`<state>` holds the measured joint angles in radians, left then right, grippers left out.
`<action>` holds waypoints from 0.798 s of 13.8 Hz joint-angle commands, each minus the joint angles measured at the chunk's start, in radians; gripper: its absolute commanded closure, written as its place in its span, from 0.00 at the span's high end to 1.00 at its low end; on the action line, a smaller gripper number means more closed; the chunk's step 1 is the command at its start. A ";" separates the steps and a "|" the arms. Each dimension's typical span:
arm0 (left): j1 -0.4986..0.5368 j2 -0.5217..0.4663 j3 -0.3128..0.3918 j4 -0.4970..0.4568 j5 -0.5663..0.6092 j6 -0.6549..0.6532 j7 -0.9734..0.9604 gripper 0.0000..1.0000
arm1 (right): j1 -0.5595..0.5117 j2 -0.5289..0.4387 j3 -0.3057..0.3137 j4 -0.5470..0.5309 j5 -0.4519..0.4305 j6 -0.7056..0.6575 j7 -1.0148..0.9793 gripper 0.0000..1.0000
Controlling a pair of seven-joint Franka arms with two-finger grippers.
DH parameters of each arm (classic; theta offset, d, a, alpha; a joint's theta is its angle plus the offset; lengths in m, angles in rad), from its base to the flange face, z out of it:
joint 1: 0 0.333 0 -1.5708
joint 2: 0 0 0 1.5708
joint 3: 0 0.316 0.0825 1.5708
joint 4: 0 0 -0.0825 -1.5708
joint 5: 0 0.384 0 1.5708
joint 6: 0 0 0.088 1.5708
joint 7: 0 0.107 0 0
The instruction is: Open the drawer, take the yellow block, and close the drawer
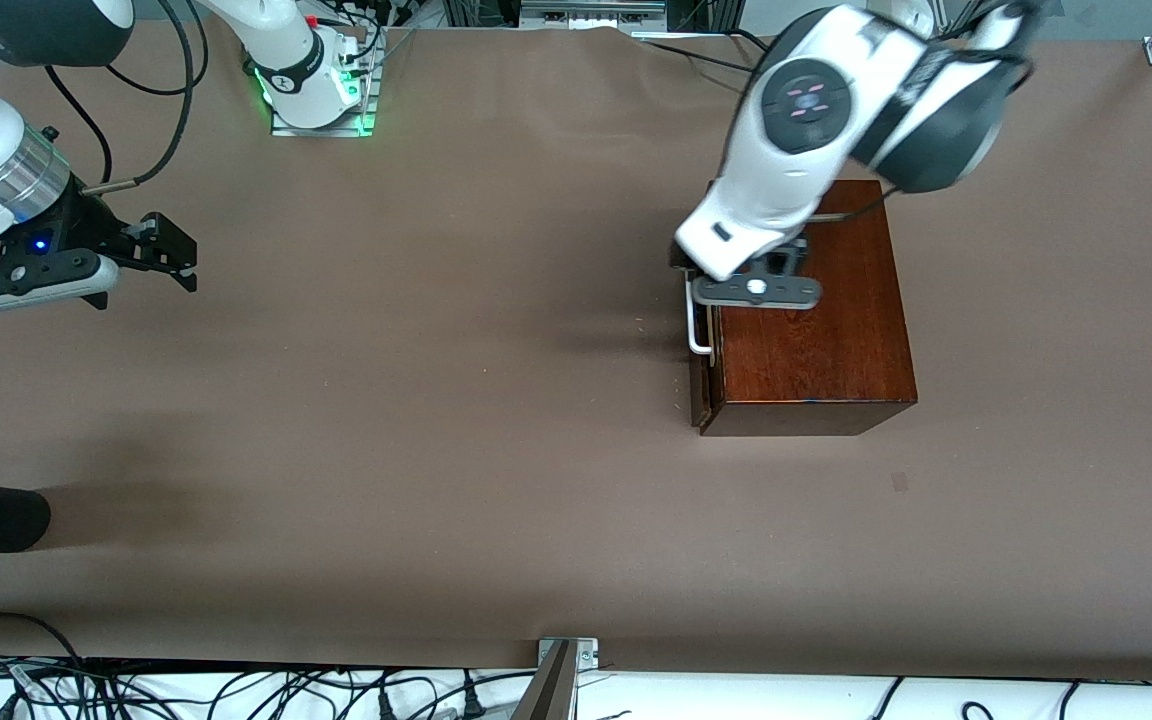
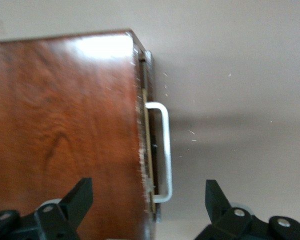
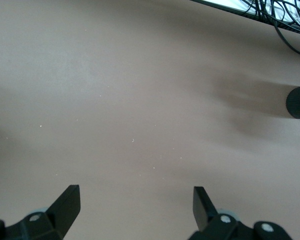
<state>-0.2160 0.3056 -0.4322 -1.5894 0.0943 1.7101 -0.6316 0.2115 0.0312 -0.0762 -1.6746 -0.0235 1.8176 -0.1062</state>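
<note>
Hovering over the dark wooden box (image 1: 806, 320), our left hand (image 1: 751, 290) hangs with its fingers (image 2: 75, 200) spread wide, one above the box top and the other above the bare worktop (image 1: 456, 400), the white bar handle (image 1: 698, 320) lying between them. The box sits toward the left arm's end of the worktop, well in from every edge, and its drawer (image 2: 149, 145) looks shut or only barely ajar; the yellow block is nowhere in view, so we judge it to be inside. The step in hand, as we read it, is the first: opening the drawer. To do it well we would lower the hand squarely until the fingers bracket the handle's bar, close firmly, then pull straight out along the drawer's run, toward the right arm's end, taking care not to drag the whole box. Our right hand (image 1: 168, 258) waits above the bare worktop near the right arm's end, its fingers also wide and holding nothing.
</note>
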 commanded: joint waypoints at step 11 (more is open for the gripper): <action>-0.097 0.081 -0.002 -0.162 0.171 0.177 -0.169 1.00 | -0.004 0.003 0.004 0.013 0.014 -0.007 0.006 1.00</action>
<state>-0.3093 0.3920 -0.4332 -1.7376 0.2365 1.8736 -0.7794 0.2115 0.0312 -0.0759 -1.6746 -0.0232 1.8176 -0.1062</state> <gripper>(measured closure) 0.000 0.000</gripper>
